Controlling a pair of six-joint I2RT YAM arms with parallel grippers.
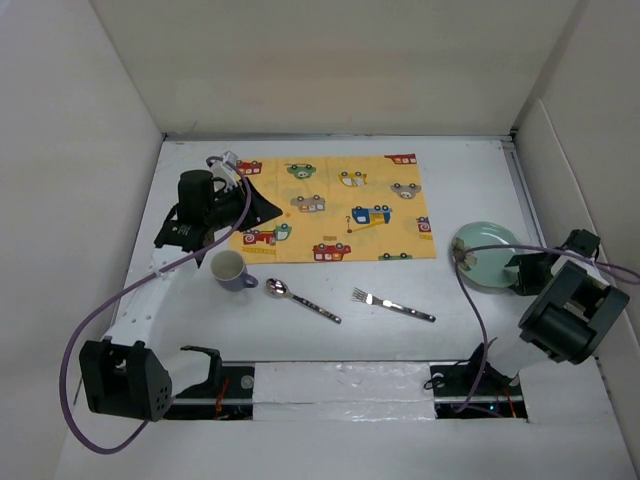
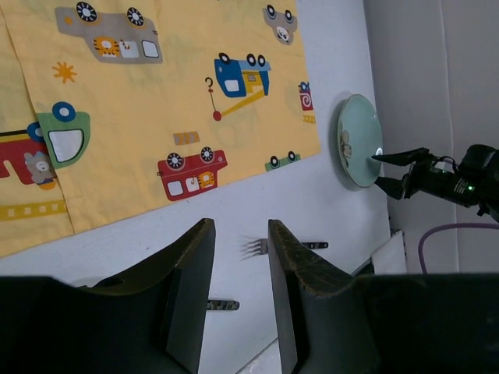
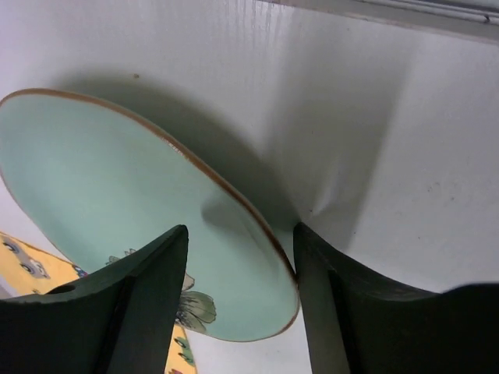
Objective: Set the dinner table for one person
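Note:
The white dinner table (image 1: pixel 455 185) carries a yellow placemat with cartoon cars (image 1: pixel 330 205). A pale green plate (image 1: pixel 487 255) lies on the table right of the mat. My right gripper (image 1: pixel 512 272) is open, its jaws straddling the plate's near rim (image 3: pixel 117 179); in the right wrist view (image 3: pixel 240 234) one finger is over the plate and the other touches the rim's outside. My left gripper (image 1: pixel 262 210) is open and empty over the mat's left edge. A purple mug (image 1: pixel 230 270), spoon (image 1: pixel 300 300) and fork (image 1: pixel 393 305) lie in front of the mat.
White walls enclose the table on the left, back and right; the right wall stands close behind the plate. In the left wrist view the fork (image 2: pixel 257 248) and the spoon's handle (image 2: pixel 222 305) show between my fingers (image 2: pixel 240 234), with the plate (image 2: pixel 357 142) beyond.

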